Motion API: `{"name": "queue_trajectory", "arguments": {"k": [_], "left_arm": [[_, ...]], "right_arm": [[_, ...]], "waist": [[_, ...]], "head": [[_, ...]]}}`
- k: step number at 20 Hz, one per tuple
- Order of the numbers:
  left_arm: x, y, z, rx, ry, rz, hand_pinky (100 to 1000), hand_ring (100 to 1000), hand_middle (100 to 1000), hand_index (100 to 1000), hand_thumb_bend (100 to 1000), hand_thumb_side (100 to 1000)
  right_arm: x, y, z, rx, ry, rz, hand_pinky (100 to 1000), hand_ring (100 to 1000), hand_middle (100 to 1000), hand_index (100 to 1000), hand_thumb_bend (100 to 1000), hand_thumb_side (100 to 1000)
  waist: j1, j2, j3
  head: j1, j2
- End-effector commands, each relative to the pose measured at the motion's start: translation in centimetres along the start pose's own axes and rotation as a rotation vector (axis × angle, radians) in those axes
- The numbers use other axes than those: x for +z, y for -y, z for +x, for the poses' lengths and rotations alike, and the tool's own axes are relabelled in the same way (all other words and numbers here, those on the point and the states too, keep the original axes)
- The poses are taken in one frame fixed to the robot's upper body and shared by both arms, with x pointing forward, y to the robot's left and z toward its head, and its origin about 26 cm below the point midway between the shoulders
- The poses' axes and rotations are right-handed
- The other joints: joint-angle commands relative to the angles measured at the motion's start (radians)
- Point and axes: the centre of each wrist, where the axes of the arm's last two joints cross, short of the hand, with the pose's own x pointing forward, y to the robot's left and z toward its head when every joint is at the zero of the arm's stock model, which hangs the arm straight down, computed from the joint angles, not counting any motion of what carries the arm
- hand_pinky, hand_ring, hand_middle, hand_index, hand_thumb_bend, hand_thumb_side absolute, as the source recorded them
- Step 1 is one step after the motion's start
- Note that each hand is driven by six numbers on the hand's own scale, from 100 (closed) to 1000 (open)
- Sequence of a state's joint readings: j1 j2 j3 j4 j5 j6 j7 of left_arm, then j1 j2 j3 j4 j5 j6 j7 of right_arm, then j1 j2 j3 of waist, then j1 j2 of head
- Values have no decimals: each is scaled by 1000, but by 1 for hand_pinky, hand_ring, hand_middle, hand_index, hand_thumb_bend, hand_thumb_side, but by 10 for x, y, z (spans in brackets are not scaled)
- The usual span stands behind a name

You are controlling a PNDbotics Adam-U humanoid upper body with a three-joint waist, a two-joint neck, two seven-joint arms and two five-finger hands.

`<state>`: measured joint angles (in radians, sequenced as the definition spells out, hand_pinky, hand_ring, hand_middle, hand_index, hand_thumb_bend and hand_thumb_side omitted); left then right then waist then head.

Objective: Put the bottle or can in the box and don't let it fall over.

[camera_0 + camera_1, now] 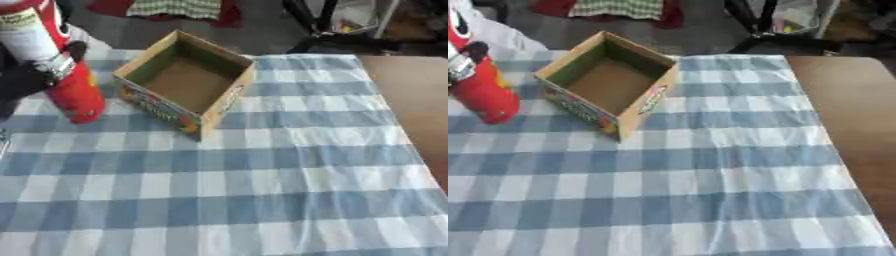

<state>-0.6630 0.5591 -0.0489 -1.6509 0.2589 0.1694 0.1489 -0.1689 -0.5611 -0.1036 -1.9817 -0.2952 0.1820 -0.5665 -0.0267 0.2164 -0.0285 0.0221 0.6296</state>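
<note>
a table covered in a blue-and-white checked cloth fills most of the frame, with a strip of bare brown tabletop along the right edge. in the upper left of the frame the robot's left hand — black, coming in from the left edge — is wrapped around a tall red can with a white label, its dark fingers curled around the body of the can. the can leans, its top toward the upper left corner and its red base in the air, well above the cloth. just to the right of the can, upper centre-left of the frame, sits an open cardboard box, turned at an angle so one corner points toward the viewer. its inside is brown and dark green and holds nothing, and its outer sides carry colourful printed graphics. the can is outside the box, beside the box's left wall and apart from it. the right hand does not appear in either view. beyond the far edge of the table — at the top of the frame — lie a grey floor, some red and striped fabric and dark furniture legs.
</note>
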Motion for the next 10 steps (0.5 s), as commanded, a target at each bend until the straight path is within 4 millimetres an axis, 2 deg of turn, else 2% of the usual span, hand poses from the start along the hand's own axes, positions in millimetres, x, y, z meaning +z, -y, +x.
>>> {"name": "queue_trajectory", "arguments": {"k": [1,4,10], "left_arm": [[-18,-9,17,-38,42,5,1000,711,530,447,276,100],[-35,-9,25,-51,61,11,1000,711,530,448,267,100],[-62,-6,33,-53,89,24,1000,711,529,448,263,100]], "right_arm": [[-5,-2,12,-20,45,19,886,1000,818,813,100,710],[-7,-6,15,-36,59,28,886,1000,817,813,100,712],[-11,-12,21,-59,79,54,886,1000,817,813,100,712]], "waist": [[1,-4,-13],[1,14,-37],[5,36,-84]], "head": [[23,-42],[43,-75],[72,-112]]}}
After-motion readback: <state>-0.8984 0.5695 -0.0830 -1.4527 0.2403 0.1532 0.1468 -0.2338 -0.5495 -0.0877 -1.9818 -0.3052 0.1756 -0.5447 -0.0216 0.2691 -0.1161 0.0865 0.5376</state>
